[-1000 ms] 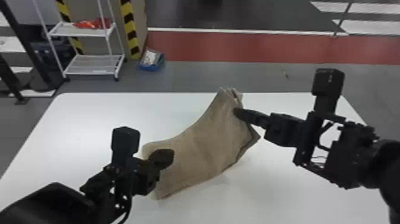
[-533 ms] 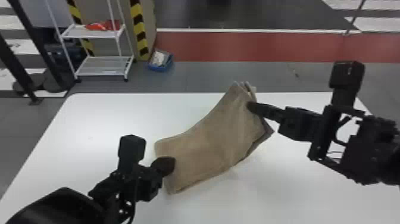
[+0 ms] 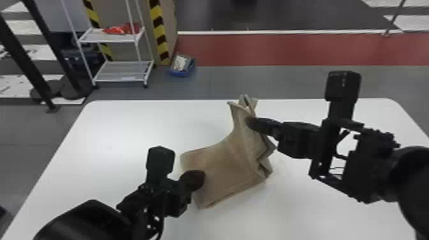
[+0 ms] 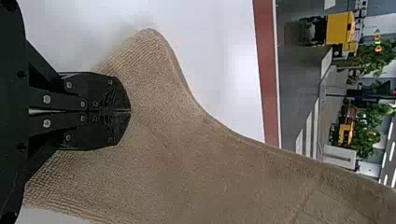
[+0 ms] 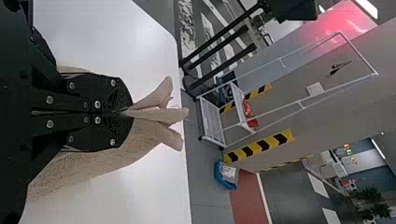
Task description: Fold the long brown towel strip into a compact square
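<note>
The brown towel strip (image 3: pixel 223 166), clamped in my right gripper (image 5: pixel 130 112) and seemingly pressed beneath my left gripper's (image 4: pixel 130 111) closed jaws, looks mid-fold; next I'd lay its raised end toward the left jaws.

Towel (image 3: pixel 226 162) partly hidden behind left end effector (image 3: pixel 198 178), table's (image 3: pixel 121 134) near edge beyond the head view

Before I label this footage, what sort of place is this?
Probably a robotics lab or workshop hall: hazard-striped posts, a wheeled metal rack and a red floor band lie beyond the white worktable.
</note>
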{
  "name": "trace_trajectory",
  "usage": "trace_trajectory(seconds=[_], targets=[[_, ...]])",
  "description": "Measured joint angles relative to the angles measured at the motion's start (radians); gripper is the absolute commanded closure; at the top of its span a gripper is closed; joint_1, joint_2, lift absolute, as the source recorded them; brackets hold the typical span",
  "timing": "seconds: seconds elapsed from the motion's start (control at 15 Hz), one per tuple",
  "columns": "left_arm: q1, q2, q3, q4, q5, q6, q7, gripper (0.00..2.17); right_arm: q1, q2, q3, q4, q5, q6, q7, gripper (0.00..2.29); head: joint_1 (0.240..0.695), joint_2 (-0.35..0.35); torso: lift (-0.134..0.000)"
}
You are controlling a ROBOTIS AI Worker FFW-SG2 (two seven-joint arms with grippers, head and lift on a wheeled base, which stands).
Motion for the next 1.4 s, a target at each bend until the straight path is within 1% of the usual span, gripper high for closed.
trace_trajectory(seconds=[0.27,0.53,0.93,1.4], targets=[[-0.001,-0.002,-0.002,-0.004,0.002,-0.006,-0.003,1.79,-0.016,0.016,0.084,0.06,0.037,-0.03,-0.008,1.29,0.695,0.097,-0.124],[-0.001,-0.002,-0.001,-0.01,0.006,-0.003,-0.004,1.79,-0.013,0.018,0.155,0.105,0.067,-0.057,-0.009,1.29,0.695,0.132,-0.124],[-0.001,-0.002,-0.012,-0.009,0.005,-0.003,-0.001,1.79,-0.009,0.018,0.195,0.178,0.082,-0.093,0.003,1.29,0.695,0.146,-0.124],[-0.001,-0.002,-0.023,-0.011,0.004,-0.001,0.0,1.79,0.001,0.018,0.246,0.204,0.097,-0.118,-0.001,1.28,0.695,0.166,-0.124]])
